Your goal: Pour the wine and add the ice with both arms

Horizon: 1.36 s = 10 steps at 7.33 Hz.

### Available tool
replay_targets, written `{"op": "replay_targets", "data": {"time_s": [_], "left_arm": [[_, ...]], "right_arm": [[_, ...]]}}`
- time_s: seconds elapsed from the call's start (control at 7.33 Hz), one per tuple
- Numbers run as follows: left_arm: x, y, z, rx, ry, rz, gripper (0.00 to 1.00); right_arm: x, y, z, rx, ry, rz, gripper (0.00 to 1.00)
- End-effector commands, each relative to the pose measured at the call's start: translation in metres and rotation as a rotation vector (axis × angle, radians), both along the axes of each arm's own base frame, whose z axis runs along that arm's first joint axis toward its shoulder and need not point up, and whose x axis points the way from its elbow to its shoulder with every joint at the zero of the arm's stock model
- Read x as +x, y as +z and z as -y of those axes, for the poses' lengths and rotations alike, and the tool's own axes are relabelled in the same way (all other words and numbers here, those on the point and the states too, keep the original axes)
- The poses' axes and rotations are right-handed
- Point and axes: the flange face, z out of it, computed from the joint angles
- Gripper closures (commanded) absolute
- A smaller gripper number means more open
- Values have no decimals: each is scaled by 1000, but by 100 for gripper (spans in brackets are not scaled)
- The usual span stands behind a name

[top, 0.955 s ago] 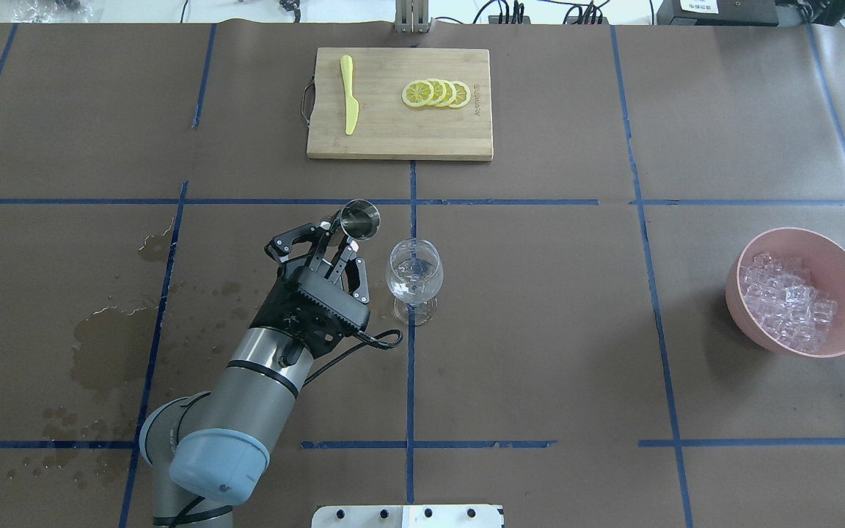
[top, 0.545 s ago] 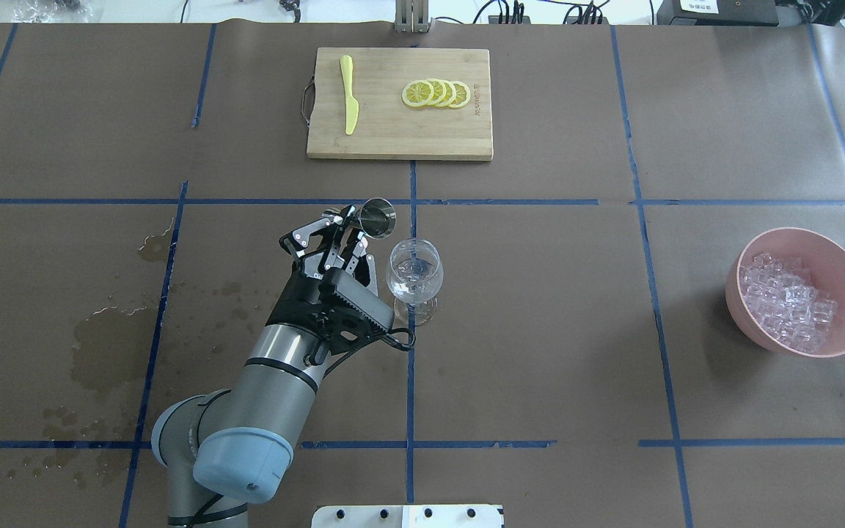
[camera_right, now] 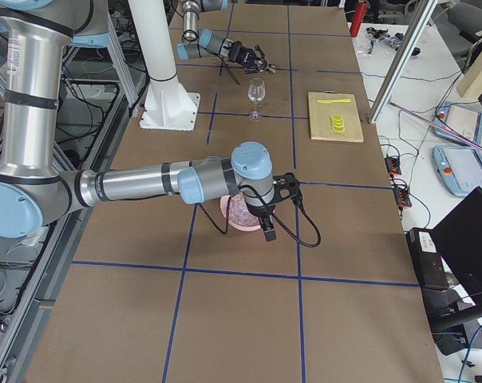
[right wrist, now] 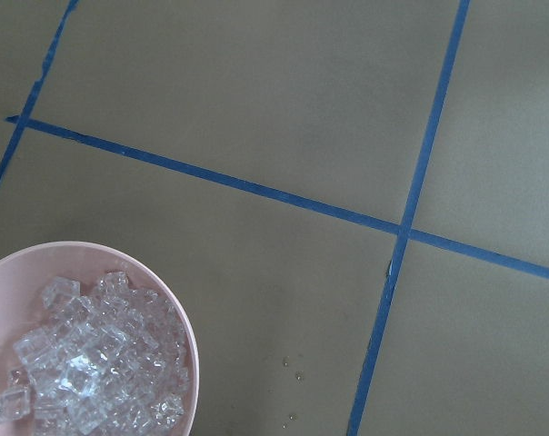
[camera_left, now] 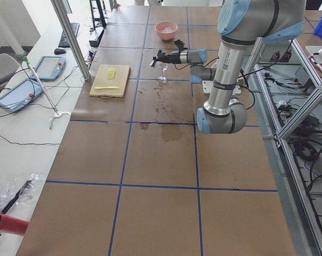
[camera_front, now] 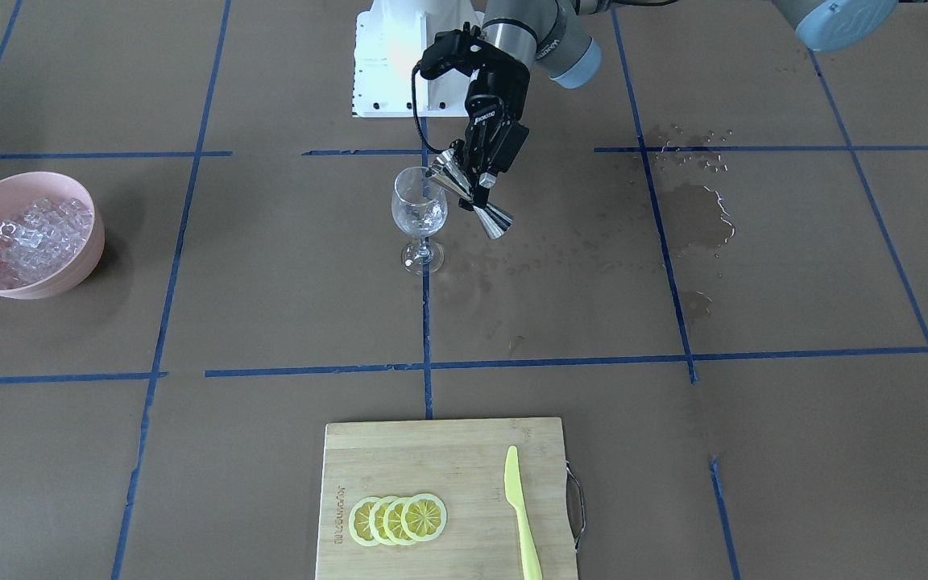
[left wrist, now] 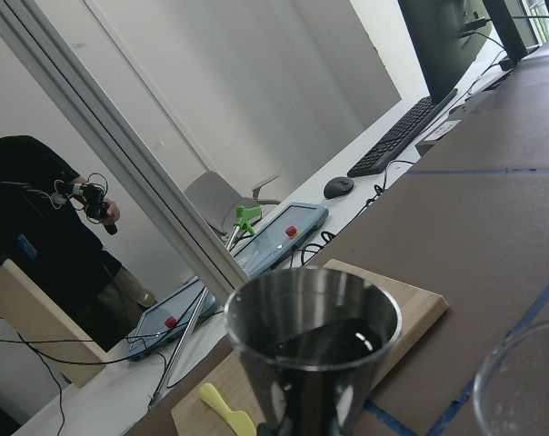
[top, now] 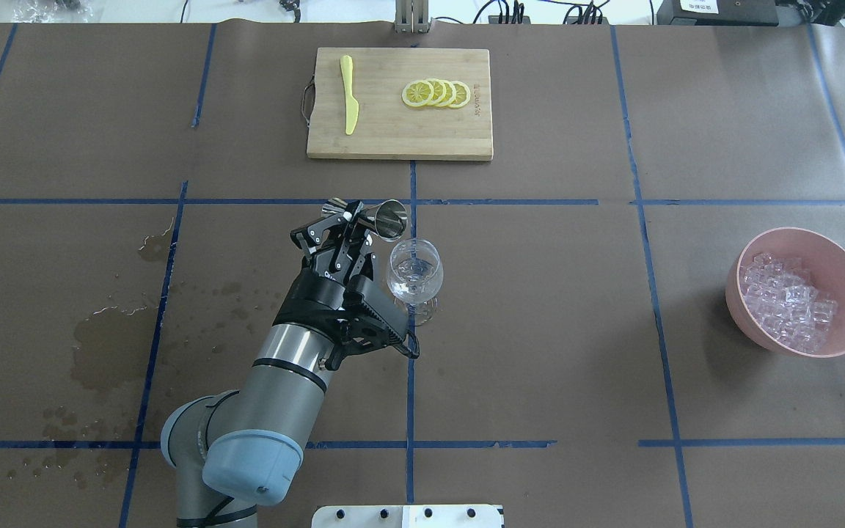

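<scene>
My left gripper is shut on a steel jigger at its waist and holds it tilted, its mouth just above the far left rim of the wine glass. In the front view the jigger leans against the glass. The left wrist view shows dark liquid in the jigger. The ice lies heaped in a pink bowl at the right. My right gripper shows only in the right side view, over the bowl; it is open. The right wrist view shows the ice.
A wooden cutting board with lemon slices and a yellow knife lies at the far middle. Wet stains mark the brown table cover on the left. The robot's white base stands at the near edge.
My left gripper has moved right toward the wine glass with the jigger and tipped its mouth over the glass rim. The glass and bowl have not moved.
</scene>
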Motion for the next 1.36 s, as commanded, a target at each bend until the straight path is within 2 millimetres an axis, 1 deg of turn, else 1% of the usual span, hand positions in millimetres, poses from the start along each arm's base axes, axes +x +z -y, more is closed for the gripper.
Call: {"op": "replay_targets", "data": {"time_s": [0.0, 0.27, 0.41, 0.55, 0.82, 1.09, 1.23], "left_arm": [[2, 1, 0, 34, -13, 103, 100], [0, -5, 1, 76, -42, 214, 100], [-2, -15, 1, 111, -43, 286, 100], [-1, -19, 1, 122, -46, 308, 100], [-1, -14, 2, 122, -62, 339, 100], [-4, -14, 3, 148, -96, 439, 100], [-4, -13, 3, 151, -95, 454, 100]], "right_arm": [[0, 1, -1, -3, 0, -2, 0], [0, 2, -1, -4, 0, 0, 0], [0, 5, -1, -10, 0, 0, 0], [0, 5, -1, -10, 0, 1, 0], [0, 5, -1, -10, 0, 1, 0], [0, 6, -1, -13, 0, 1, 0], [0, 7, -2, -15, 0, 1, 0]]}}
